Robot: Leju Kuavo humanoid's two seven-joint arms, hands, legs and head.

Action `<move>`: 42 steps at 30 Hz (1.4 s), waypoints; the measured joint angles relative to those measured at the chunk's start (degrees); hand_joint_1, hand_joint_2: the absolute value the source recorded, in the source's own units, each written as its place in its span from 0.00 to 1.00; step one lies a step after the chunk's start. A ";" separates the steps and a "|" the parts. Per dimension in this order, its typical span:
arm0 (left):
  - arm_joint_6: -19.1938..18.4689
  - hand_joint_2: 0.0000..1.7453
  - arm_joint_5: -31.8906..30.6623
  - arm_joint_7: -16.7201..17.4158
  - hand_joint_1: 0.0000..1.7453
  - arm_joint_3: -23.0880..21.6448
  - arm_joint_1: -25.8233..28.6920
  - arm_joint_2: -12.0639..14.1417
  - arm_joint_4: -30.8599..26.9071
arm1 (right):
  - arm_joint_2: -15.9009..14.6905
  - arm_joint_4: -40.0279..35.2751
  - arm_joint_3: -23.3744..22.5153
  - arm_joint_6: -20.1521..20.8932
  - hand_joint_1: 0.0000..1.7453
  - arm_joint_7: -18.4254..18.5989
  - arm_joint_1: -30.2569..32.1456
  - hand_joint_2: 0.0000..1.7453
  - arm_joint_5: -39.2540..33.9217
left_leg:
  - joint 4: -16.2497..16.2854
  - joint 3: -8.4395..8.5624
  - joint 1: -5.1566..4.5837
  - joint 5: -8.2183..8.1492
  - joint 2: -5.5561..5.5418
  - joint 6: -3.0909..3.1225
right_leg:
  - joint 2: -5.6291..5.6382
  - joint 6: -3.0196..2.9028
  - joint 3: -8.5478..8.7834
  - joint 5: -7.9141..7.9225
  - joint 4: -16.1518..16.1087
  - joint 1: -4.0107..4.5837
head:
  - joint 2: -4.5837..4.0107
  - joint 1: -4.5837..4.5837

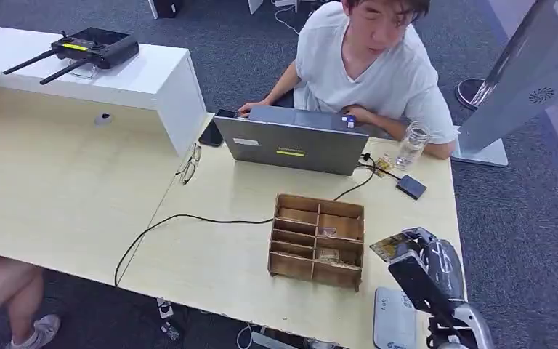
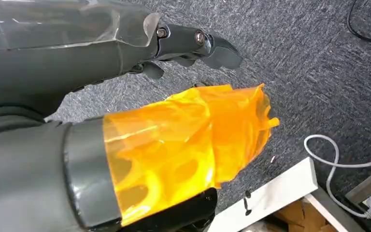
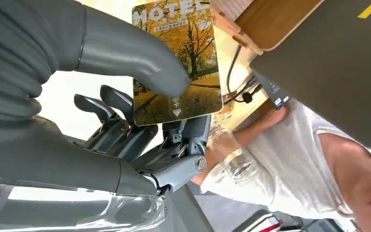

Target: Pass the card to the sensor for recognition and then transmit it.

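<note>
Right hand (image 1: 427, 256) grips the card (image 1: 386, 247) — thumb pressed on its printed face, fingers (image 3: 121, 123) behind it, as the right wrist view shows. Card is held above the table's (image 1: 65, 196) near right corner, just right of the wooden box (image 1: 317, 240). A flat grey device (image 1: 394, 320) lies at the table's near edge, right below the hand; judged to be the sensor, though its face is cut off by the frame and its marking is too small to read.

Step in hand, as judged: bring the card down flat over that device. To do it well — keep the thumb pinch firm, tilt the wrist so the card face lies parallel to the device top, lower slowly, pause close over it for the read. Avoid clipping the box's right wall on the way.

Left hand (image 2: 174, 154) hangs over grey carpet, thumb wrapped in orange film, dark fingers (image 2: 198, 46) curled in with nothing between them.

Hard to make out:
- how much of the card's far edge is gripped; the thumb covers its middle.
- contents of the box compartments; small items, not identifiable.
- whether the card is received by the person (image 1: 367, 65) at the laptop (image 1: 290, 142) on the far edge — cannot tell.
- small black box (image 1: 411, 187) and bottle (image 1: 412, 145) near the far right corner; purpose unclear.
</note>
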 joint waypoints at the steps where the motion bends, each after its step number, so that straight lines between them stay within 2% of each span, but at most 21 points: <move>1: -0.02 0.00 -0.02 0.02 0.00 -0.02 0.00 0.00 0.00 | -0.02 -0.02 -0.04 0.00 1.00 0.15 0.13 1.00 0.02 | 0.00 0.00 0.00 0.00 0.00 0.00 | 0.00 0.00 0.00 0.00 0.00 0.00 | 0.00 0.00; 14: -0.17 0.00 -0.15 0.15 0.00 0.00 0.03 0.00 -0.02 | -0.48 -1.20 -0.57 0.02 1.00 0.37 1.49 1.00 1.18 | 0.00 0.00 0.00 0.00 0.00 0.00 | 0.00 0.00 0.00 0.00 0.00 0.00 | 0.00 0.00; 27: -0.61 0.00 -1.20 0.35 0.00 -0.02 0.10 0.00 -0.04 | -2.52 -5.55 -1.05 1.05 1.00 0.20 5.48 1.00 1.33 | 0.00 -0.01 0.00 -0.01 0.00 0.01 | 0.00 0.01 0.00 -0.01 0.00 0.00 | 0.00 0.02; 42: -1.20 0.00 -2.67 1.11 0.00 -0.22 0.16 0.02 -0.04 | -3.70 -8.02 -1.09 2.05 1.00 -0.63 7.06 1.00 0.57 | 0.00 -0.01 0.00 -0.01 0.00 0.01 | 0.00 0.02 0.00 -0.01 0.00 0.00 | 0.00 0.02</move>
